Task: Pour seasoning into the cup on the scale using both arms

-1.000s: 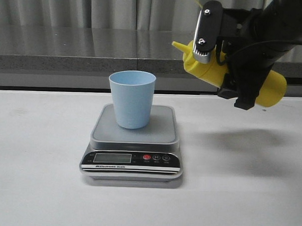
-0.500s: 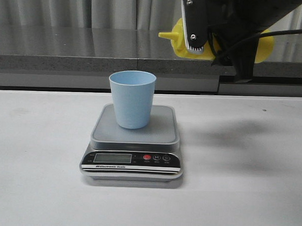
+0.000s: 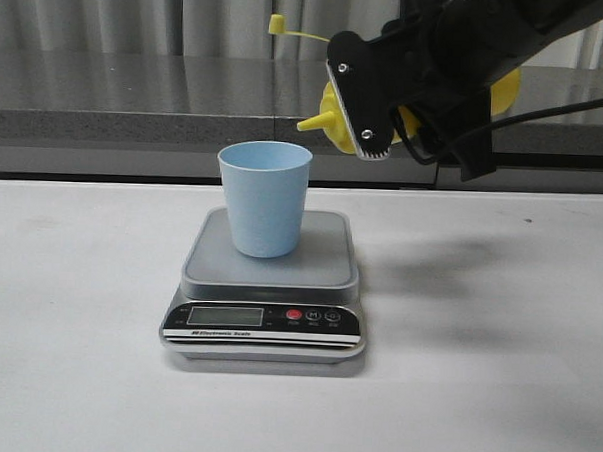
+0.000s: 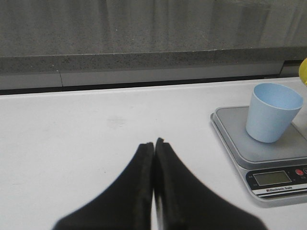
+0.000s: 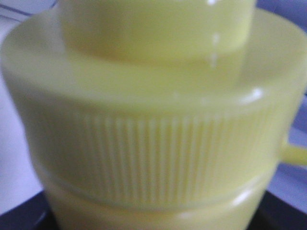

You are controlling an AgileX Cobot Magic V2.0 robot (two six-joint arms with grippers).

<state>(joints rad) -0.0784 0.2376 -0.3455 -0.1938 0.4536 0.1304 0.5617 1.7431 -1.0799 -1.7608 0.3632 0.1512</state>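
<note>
The pale blue cup (image 3: 264,199) stands upright on the steel platform of the scale (image 3: 267,275). My right gripper (image 3: 375,97) is shut on the yellow seasoning bottle (image 3: 338,116), held up in the air to the right of the cup. The bottle lies tilted, with its nozzle tip pointing left and slightly down, just above and right of the cup's rim. Its small tethered cap (image 3: 276,25) sticks up to the left. The ribbed cap (image 5: 148,153) fills the right wrist view. My left gripper (image 4: 154,143) is shut and empty, high over the table left of the scale (image 4: 268,155) and the cup (image 4: 272,112).
The white table (image 3: 76,356) spreads round the scale. A grey stone ledge (image 3: 107,102) and curtains run along the back. The scale's black front panel (image 3: 262,319) with display and red button faces the front.
My right arm has carried the bottle left toward the cup and swung its nozzle from level to slightly downward. The cup, the scale and the left gripper have not moved.
</note>
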